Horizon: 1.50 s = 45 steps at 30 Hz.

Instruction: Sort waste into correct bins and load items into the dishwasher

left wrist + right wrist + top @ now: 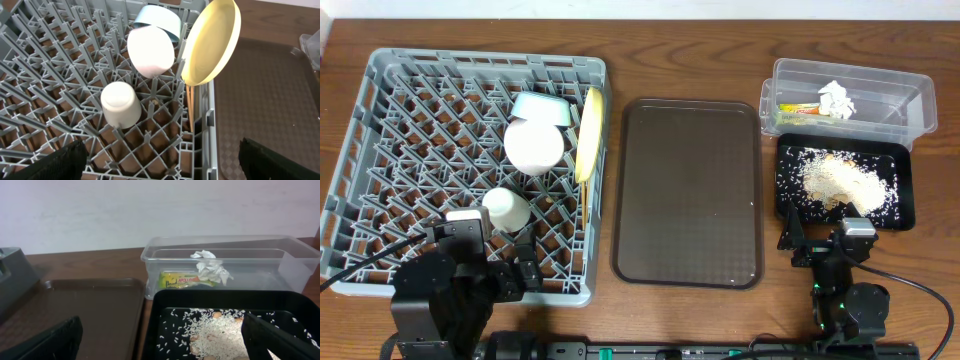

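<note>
Centrally, brown tray (688,190) beside grey rack (480,62)

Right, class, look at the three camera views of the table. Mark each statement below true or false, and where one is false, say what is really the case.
1. The crumpled tissue lies in the clear tub. True.
2. The yellow plate lies flat on the table. False: it stands on edge in the grey dish rack.
3. Rice grains lie in the black tray. True.
4. The whitish cup stands mouth up. False: it sits upside down in the rack.
5. Each arm grips something. False: the left pincer and the right pincer are open and hold nothing.
</note>
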Available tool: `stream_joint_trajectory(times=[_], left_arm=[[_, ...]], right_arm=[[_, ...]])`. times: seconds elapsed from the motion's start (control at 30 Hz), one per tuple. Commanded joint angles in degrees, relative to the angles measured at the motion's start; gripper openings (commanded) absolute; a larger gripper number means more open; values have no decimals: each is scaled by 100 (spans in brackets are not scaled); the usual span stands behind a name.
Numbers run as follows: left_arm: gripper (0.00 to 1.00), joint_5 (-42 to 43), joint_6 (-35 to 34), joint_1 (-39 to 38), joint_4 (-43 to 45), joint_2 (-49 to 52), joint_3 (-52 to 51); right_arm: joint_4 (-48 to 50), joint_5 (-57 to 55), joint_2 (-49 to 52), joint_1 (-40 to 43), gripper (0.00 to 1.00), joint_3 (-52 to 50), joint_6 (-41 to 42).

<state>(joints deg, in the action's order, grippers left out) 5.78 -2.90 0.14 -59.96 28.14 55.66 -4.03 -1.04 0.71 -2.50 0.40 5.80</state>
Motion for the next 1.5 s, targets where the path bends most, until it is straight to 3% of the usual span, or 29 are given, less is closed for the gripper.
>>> stream_joint_trajectory(times=[0.0, 0.57, 0.9, 1.03, 1.3, 1.37, 1.47], left_arm=[[98, -28, 72, -22, 4, -11, -37], [99, -282, 74, -22, 157, -396, -376], [99, -192, -247, -22, 2361, -1823, -2826], [99, -184, -474, -22, 3615, -2308, -3862], [99, -175, -291, -22, 6203, -2673, -5287], [99, -173, -175, -22, 6629, -2728, -5556], [99, -146, 70, -24, 6356, -2806, -5543]], right_arm=[[-26, 44, -33, -31, 99, -9, -72], [-26, 44, -33, -31, 99, -9, -72], [-26, 44, -33, -31, 99, -9, -72], [-24, 44, -33, -31, 99, -9, -72], [-24, 44, -33, -31, 99, -9, -72], [-26, 44, -33, -31, 99, -9, -72], [-26, 44, -33, -31, 99, -9, -72]])
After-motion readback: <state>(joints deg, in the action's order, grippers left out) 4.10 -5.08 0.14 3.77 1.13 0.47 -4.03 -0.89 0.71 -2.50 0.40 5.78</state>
